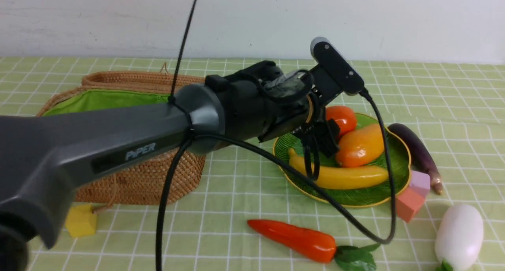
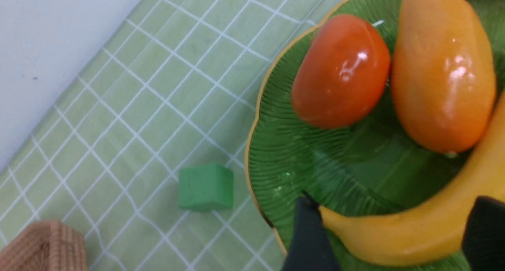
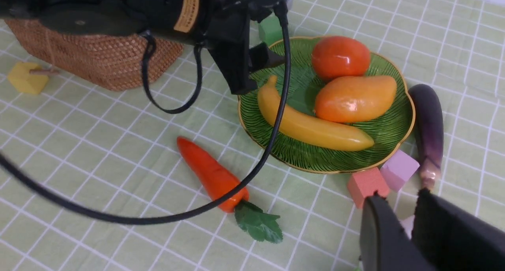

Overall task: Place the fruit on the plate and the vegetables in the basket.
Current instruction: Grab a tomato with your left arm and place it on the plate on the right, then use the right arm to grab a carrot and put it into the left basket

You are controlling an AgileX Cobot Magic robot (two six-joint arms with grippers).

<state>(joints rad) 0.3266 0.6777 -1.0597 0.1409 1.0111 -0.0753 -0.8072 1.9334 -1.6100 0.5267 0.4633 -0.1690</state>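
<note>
Three fruits [image 1: 359, 144] on plate [image 1: 371, 196], right of centre: fruit step looks complete; left gripper [image 2: 396, 223] jaws apart well above plate; right gripper [image 3: 406, 223] slightly apart, empty; next: take eggplant, right, to basket [image 1: 138, 184], left

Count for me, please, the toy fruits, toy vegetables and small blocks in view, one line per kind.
Fruits: 3 (persimmon, mango, banana)
Vegetables: 3 (carrot, eggplant, radish)
Blocks: 4 (yellow block, green block, lilac block, red block)
Total: 10
</note>
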